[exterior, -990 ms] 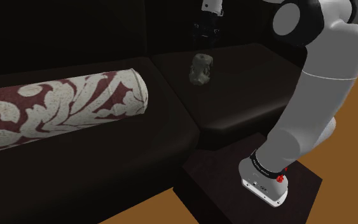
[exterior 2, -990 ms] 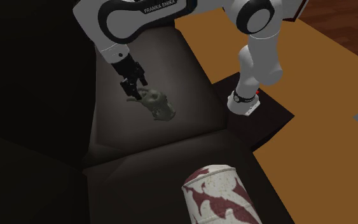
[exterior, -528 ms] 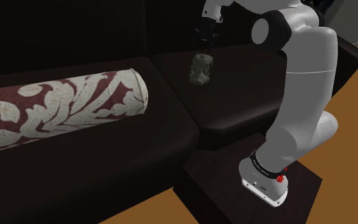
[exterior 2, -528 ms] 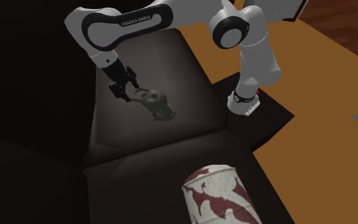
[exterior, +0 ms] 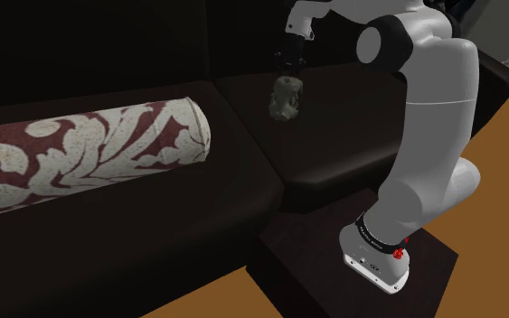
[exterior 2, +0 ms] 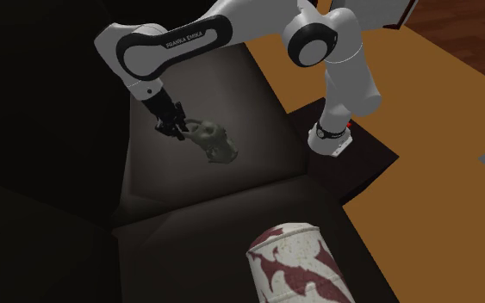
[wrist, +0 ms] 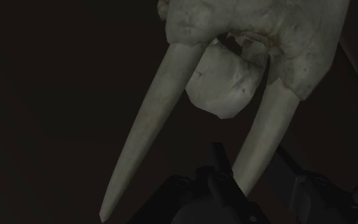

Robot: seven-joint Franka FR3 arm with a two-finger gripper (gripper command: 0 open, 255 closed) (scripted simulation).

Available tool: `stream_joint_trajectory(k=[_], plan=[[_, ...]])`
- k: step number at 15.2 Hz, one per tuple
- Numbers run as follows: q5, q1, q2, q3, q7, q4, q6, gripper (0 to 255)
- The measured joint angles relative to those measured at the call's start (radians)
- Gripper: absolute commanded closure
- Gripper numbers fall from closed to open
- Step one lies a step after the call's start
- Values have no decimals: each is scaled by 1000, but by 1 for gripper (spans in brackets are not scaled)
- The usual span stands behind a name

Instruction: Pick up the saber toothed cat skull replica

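Pale skull [exterior: 286, 98] sits on the dark sofa [exterior: 352, 117], gripper [exterior 2: 174, 130] right by it; open or closed, I can't tell. It looks stiff and light; the thin fangs [wrist: 152, 121] seem brittle, so grip the broad cranium.

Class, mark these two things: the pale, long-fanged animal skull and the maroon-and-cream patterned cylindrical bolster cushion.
Pale long-fanged skull [exterior: 286, 98]: shoulder view, on its middle.
Maroon-and-cream bolster cushion [exterior: 89, 155]: shoulder view, on its patterned side.

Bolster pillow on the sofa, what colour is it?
The bolster is dark red with cream swirls; shoulder view.
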Motion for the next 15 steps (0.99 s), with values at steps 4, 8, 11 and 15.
stream_joint_trajectory(k=[4, 8, 11, 15], plan=[[0, 0, -1, 0, -1, -2, 2, 255], [0, 0, -1, 0, 0, -2, 2, 255], [0, -2, -1, 0, 7, 25, -25, 255], [2, -6, -1, 2, 21, 76, -74, 255]])
